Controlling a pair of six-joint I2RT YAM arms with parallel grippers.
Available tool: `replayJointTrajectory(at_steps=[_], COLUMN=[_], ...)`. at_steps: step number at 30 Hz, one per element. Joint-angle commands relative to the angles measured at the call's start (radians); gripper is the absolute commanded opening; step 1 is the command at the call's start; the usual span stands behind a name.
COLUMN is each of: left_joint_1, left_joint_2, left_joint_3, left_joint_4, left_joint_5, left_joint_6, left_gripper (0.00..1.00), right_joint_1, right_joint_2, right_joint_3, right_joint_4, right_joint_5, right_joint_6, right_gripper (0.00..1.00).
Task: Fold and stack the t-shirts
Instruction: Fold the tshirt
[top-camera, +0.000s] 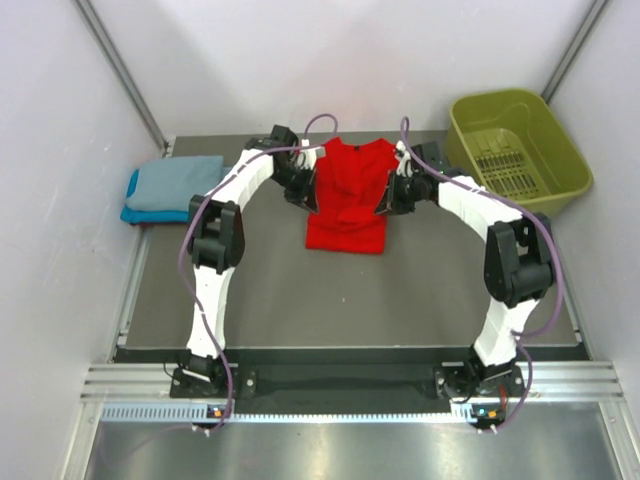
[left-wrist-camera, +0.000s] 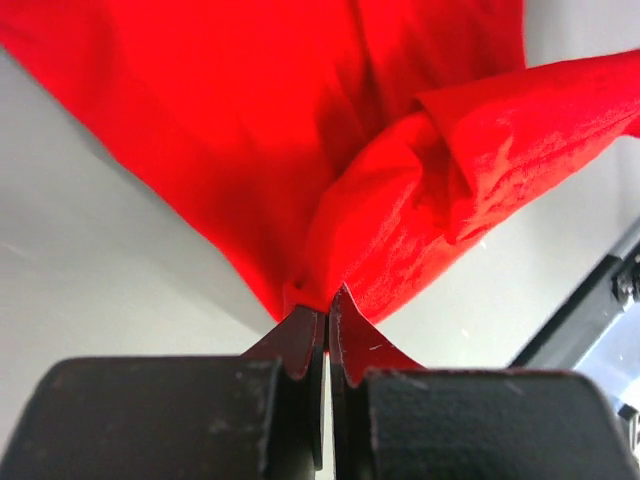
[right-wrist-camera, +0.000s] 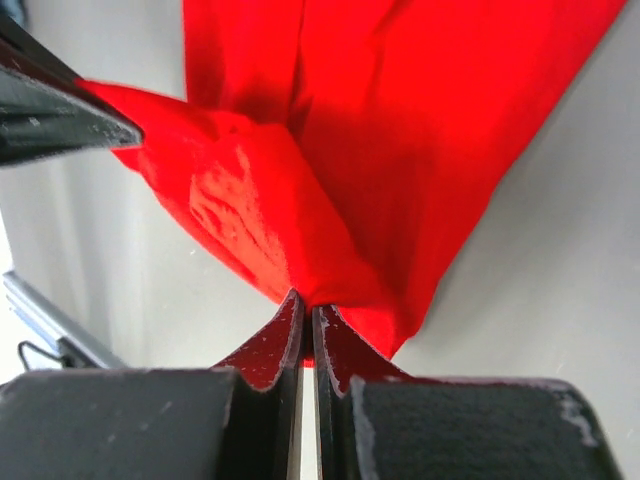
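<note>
The red t-shirt (top-camera: 346, 195) lies in the middle of the table's far half, partly folded, its lower end flat on the dark mat. My left gripper (top-camera: 308, 190) pinches its left edge, and in the left wrist view the left gripper (left-wrist-camera: 328, 300) is shut on a bunch of red cloth (left-wrist-camera: 300, 150). On the opposite side my right gripper (top-camera: 390, 192) holds the right edge, and the right wrist view shows the right gripper (right-wrist-camera: 307, 303) shut on the red cloth (right-wrist-camera: 400, 150). At the far left sits a folded grey-blue t-shirt (top-camera: 178, 185) on top of a turquoise one (top-camera: 133, 212).
An olive-green plastic basket (top-camera: 562, 160) stands at the far right corner. White walls close in the table on three sides. Purple cables loop from both arms above the mat (top-camera: 340, 300).
</note>
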Motion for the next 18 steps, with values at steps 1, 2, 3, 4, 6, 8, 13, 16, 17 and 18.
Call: replayJointTrajectory(at_steps=[1, 2, 3, 4, 6, 8, 13, 16, 17, 18], left_joint_1=[0.029, 0.032, 0.033, 0.037, 0.04, 0.041, 0.041, 0.041, 0.041, 0.043], left_joint_2=[0.051, 0.073, 0.084, 0.093, 0.127, 0.157, 0.183, 0.194, 0.197, 0.203], left_joint_3=[0.102, 0.132, 0.149, 0.166, 0.22, 0.259, 0.275, 0.275, 0.275, 0.277], left_joint_4=[-0.04, -0.039, -0.038, -0.038, -0.034, -0.029, 0.001, 0.008, 0.015, 0.021], left_joint_5=[0.033, 0.034, 0.034, 0.036, 0.031, 0.031, 0.026, 0.02, 0.014, 0.008], left_joint_6=[0.017, 0.017, 0.017, 0.017, 0.012, 0.002, -0.018, -0.021, -0.02, -0.021], left_gripper=[0.0, 0.0, 0.0, 0.0, 0.0, 0.0, 0.0, 0.0, 0.0, 0.0], right_joint_1=[-0.017, -0.019, -0.028, -0.031, -0.04, -0.047, -0.06, -0.062, -0.063, -0.063], right_joint_2=[0.051, 0.064, 0.075, 0.097, 0.121, 0.153, 0.205, 0.228, 0.234, 0.24], right_joint_3=[0.067, 0.078, 0.085, 0.104, 0.124, 0.154, 0.216, 0.237, 0.239, 0.242], right_joint_4=[0.039, 0.039, 0.039, 0.039, 0.038, 0.036, 0.042, 0.047, 0.054, 0.057], right_joint_5=[0.017, 0.02, 0.019, 0.022, 0.028, 0.029, 0.043, 0.049, 0.051, 0.052], right_joint_6=[-0.031, -0.031, -0.031, -0.034, -0.042, -0.045, -0.051, -0.055, -0.057, -0.059], right_gripper=[0.0, 0.0, 0.0, 0.0, 0.0, 0.0, 0.0, 0.0, 0.0, 0.0])
